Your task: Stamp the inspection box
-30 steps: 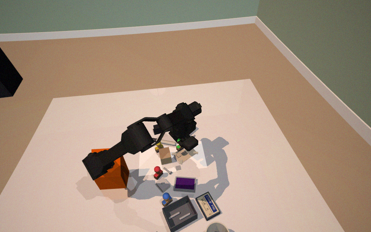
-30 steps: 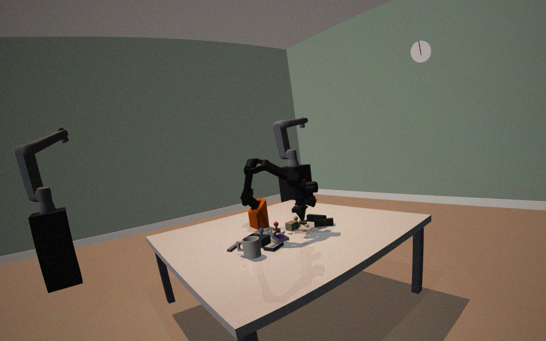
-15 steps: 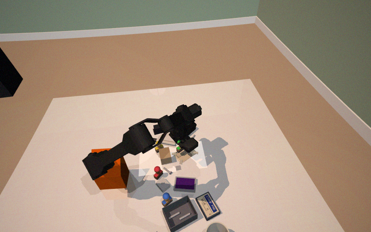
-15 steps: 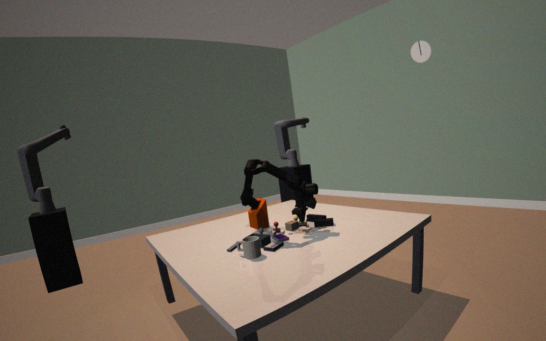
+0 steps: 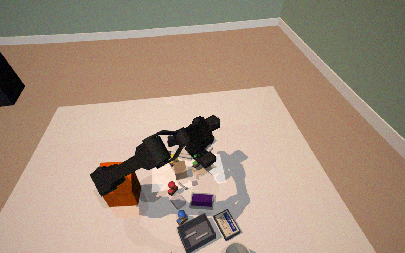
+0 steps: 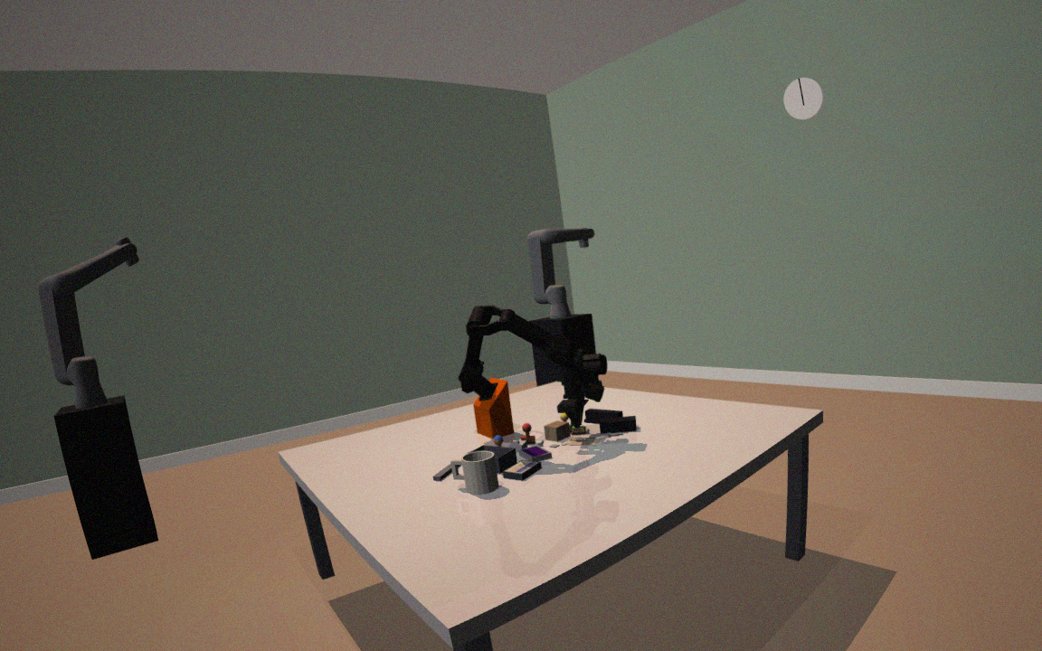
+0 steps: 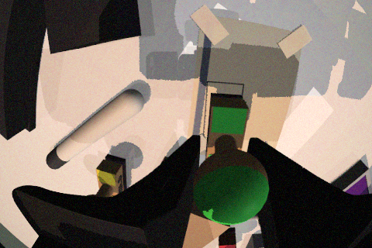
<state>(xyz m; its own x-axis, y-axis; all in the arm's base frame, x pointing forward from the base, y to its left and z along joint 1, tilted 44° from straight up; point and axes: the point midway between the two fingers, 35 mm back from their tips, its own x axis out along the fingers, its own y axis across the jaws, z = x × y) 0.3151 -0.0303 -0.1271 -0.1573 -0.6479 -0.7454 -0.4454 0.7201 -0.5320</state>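
My gripper (image 7: 224, 144) (image 6: 577, 426) is shut on the green stamp (image 7: 229, 120) (image 5: 195, 163), with its round green knob (image 7: 231, 195) between and behind the fingertips. The stamp is low over the card (image 7: 269, 118) (image 5: 199, 171), and its block covers much of the box outline (image 7: 225, 82). I cannot tell whether its face touches the card. The face and any print under it are hidden. The open purple ink pad (image 5: 202, 200) (image 6: 535, 453) (image 7: 358, 186) lies apart from the card.
A yellow stamp (image 7: 106, 177), a red stamp (image 5: 171, 185) and a blue stamp (image 5: 181, 213) stand around. A tan block (image 5: 180, 169) is near the card. A boxed pad (image 5: 226, 224), a mug (image 6: 479, 472), a thick rod (image 7: 101, 120) and black blocks (image 7: 89, 8) also lie about.
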